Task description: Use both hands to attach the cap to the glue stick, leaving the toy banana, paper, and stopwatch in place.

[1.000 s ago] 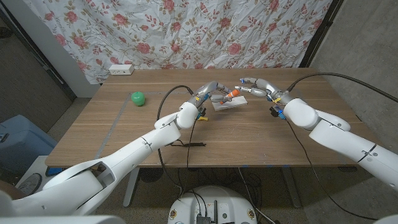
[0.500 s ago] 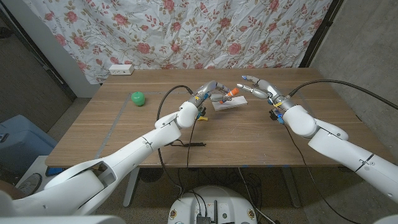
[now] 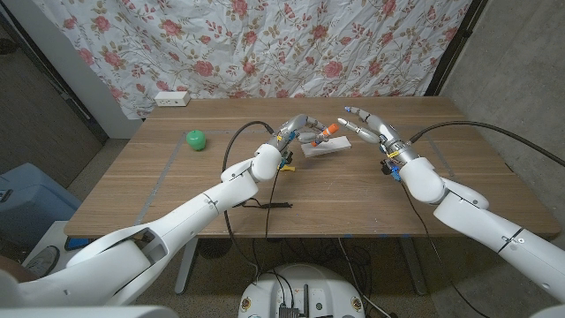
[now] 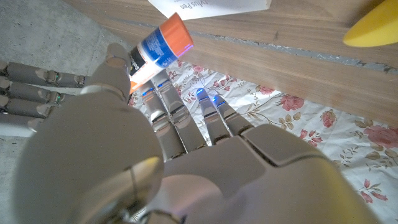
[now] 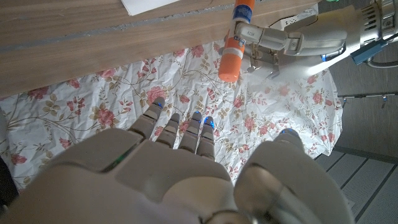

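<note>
My left hand holds the glue stick a little above the white paper, beyond the table's middle. The stick has a white and blue label and an orange cap on its outer end; it is pinched between thumb and fingers. My right hand hovers just right of the stick with its fingers spread and nothing in them, a small gap away. In the right wrist view the stick hangs from the left hand beyond my own right hand. A yellow toy banana lies near the paper.
A green round object sits on the table's left part. A white power strip lies at the far left edge, in front of the flowered cloth. Black cables run over the wooden table near the front.
My right hand has risen a little and opened slightly more. The left hand and the stick have stayed put.
</note>
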{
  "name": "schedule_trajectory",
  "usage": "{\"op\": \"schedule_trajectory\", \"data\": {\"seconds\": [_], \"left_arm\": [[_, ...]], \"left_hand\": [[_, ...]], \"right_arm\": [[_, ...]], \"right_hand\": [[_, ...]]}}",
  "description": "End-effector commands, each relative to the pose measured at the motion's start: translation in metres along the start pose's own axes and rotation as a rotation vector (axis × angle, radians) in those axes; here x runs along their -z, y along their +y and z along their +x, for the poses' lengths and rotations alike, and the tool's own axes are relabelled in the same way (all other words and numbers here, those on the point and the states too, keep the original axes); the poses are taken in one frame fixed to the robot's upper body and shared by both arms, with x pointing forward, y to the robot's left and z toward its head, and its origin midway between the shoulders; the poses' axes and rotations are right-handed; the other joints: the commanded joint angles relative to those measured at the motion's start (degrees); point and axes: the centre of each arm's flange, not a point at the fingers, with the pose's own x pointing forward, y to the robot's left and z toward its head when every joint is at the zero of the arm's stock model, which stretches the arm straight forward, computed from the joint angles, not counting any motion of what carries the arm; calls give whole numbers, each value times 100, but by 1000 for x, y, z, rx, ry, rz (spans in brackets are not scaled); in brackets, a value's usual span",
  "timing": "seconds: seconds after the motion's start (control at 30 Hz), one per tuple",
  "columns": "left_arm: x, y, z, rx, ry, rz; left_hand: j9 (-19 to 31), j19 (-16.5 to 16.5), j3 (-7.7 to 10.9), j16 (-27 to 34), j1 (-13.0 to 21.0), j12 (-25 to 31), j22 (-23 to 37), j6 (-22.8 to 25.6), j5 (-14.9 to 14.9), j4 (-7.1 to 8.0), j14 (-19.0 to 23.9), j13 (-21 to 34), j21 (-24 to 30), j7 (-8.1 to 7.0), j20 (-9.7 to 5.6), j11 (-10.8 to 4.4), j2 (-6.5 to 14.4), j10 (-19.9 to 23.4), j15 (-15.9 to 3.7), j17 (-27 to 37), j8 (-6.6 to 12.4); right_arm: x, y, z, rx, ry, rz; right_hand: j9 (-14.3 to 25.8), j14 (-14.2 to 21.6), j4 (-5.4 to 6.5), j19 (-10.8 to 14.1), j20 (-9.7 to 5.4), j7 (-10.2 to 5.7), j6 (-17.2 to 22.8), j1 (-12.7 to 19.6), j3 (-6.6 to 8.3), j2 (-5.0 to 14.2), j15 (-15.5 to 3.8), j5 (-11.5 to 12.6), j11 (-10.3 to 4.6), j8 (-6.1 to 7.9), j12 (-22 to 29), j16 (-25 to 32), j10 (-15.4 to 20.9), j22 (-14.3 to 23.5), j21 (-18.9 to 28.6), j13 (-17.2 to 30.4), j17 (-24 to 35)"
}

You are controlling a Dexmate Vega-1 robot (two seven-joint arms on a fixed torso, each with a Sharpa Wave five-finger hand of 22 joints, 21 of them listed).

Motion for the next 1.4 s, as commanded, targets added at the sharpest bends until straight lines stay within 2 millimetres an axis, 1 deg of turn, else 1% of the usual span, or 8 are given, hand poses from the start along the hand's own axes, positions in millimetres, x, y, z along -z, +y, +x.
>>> {"op": "schedule_trajectory", "data": {"seconds": [0.03, 0.2, 0.37, 0.6, 0.77, 1.1, 1.4], "left_arm": [[-1, -3, 0, -5, -1, -14], [-2, -3, 0, -10, -3, -16], [-1, -2, 0, -14, -4, -19], [-1, -2, 0, -17, -3, -23], [0, -1, -1, -22, -1, -22], [-1, -1, -2, -25, -2, -24], [0, 0, -3, -28, -3, -22]], "left_hand": [[48, 50, 17, 3, -77, 15, 16, 366, 44, 36, 35, 20, 5, 54, 7, -42, 367, 1, -814, 12, 34], [49, 49, 19, 4, -77, 16, 16, 360, 44, 37, 37, 20, 5, 53, 14, -42, 375, 2, -815, 12, 32], [49, 50, 19, 3, -79, 16, 16, 351, 44, 39, 36, 20, 5, 56, 17, -43, 381, 1, -815, 12, 29], [50, 52, 18, 2, -83, 17, 16, 352, 44, 40, 35, 21, 7, 61, 18, -42, 384, 2, -811, 12, 30], [50, 52, 17, 2, -86, 17, 16, 355, 43, 41, 35, 21, 6, 71, 18, -42, 386, 2, -807, 11, 32], [51, 49, 18, 1, -88, 14, 17, 335, 43, 41, 32, 21, 6, 69, 22, -41, 394, -5, -810, 11, 25], [52, 48, 18, 0, -91, 14, 17, 339, 43, 40, 31, 21, 6, 73, 23, -41, 397, -9, -809, 10, 28]], "right_arm": [[1, 12, -6, 31, 3, -49], [0, 15, -8, 31, 3, -77], [-1, 19, -11, 30, 7, -94], [-1, 21, -12, 18, 12, -105], [-1, 23, -15, 16, 2, -111], [-5, 27, -19, 15, -7, -103], [-9, 32, -20, 4, -15, -100]], "right_hand": [[2, -118, 78, -76, -36, 90, -72, -157, -23, 32, -81, -68, -2, -18, 0, -19, -68, 25, -9, -2, 25], [1, -174, 96, -146, -84, 112, -95, -208, -25, 62, -90, -99, 3, -14, 4, -26, -91, 24, -23, -6, 21], [-1, -257, 126, -215, -121, 116, -98, -280, -31, 100, -48, -131, -1, -5, 13, -39, -96, 24, -30, -10, 20], [-1, -282, 163, -253, -134, 98, -48, -354, -22, 174, -80, -158, -14, 21, 25, -24, -85, 23, -24, -13, 23], [-1, -291, 163, -266, -142, 79, -6, -360, -2, 224, -83, -169, -29, 39, 31, -18, -77, 23, -18, -15, 15], [-1, -294, 145, -257, -180, 51, 23, -351, 19, 256, -85, -185, -24, 48, 39, -14, -63, 22, -2, -16, -3], [0, -280, 134, -249, -204, 27, 103, -360, 35, 292, -86, -207, -65, 71, 60, 1, -7, 21, 10, -17, -18]]}}
